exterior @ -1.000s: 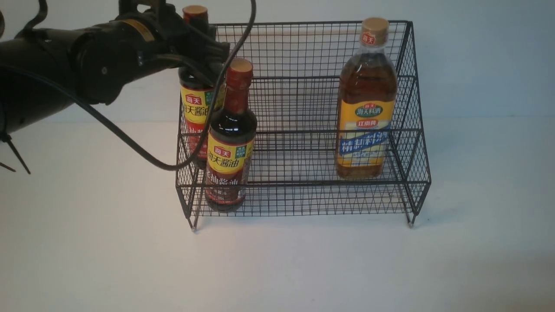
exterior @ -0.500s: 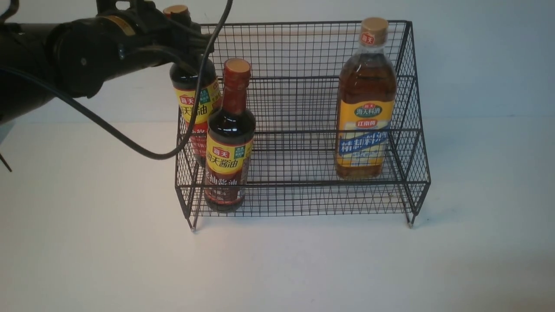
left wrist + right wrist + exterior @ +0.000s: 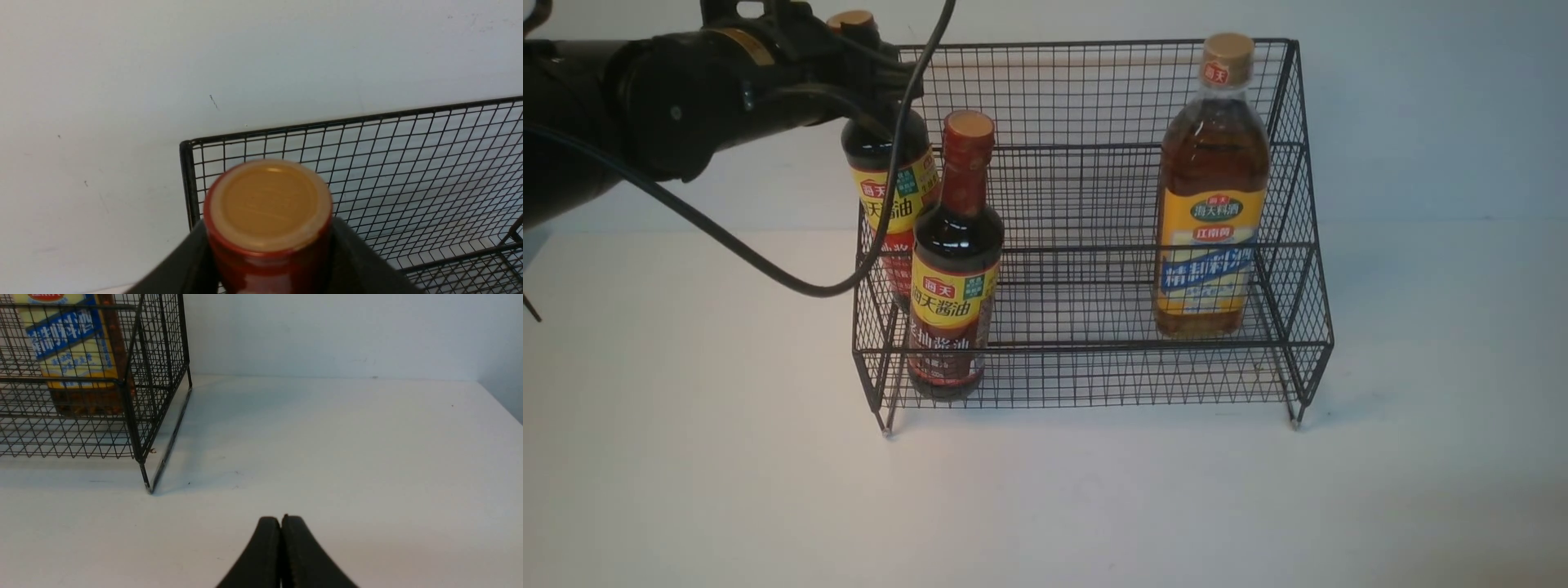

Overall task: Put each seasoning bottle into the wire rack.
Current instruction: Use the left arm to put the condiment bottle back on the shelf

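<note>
Front view first: the left gripper (image 3: 876, 75) sits in the upper left of the frame, jaws clamped on the neck of the held soy-sauce bottle (image 3: 888, 192). It's a slim bottle, dark, with a yellow-red label. It hangs upright right at the left wall of the wire rack (image 3: 1094, 42). Its lower half shows through the mesh, but I cannot tell whether its base rests on a tier. At the rack's lower left, the second soy-sauce bottle (image 3: 954, 269) stands on the front tier, overlapping the held one in the picture. Over on the right, the amber bottle (image 3: 1213, 204) stands upright on the back tier. So two look home and this is the last placement, I reckon. The next move calls for a straight descent clear of the neighbour and the side wire, then a release.

Left wrist view: the tan cap (image 3: 267, 204) fills the lower centre, a black finger pressed on each side of the red-brown neck, and the rack's corner is just behind.

Right wrist view: the right gripper (image 3: 281, 543), bottom centre, has its jaws pressed together on nothing above the white table (image 3: 367, 457); the rack's corner and the amber bottle's yellow-blue label sit upper left
</note>
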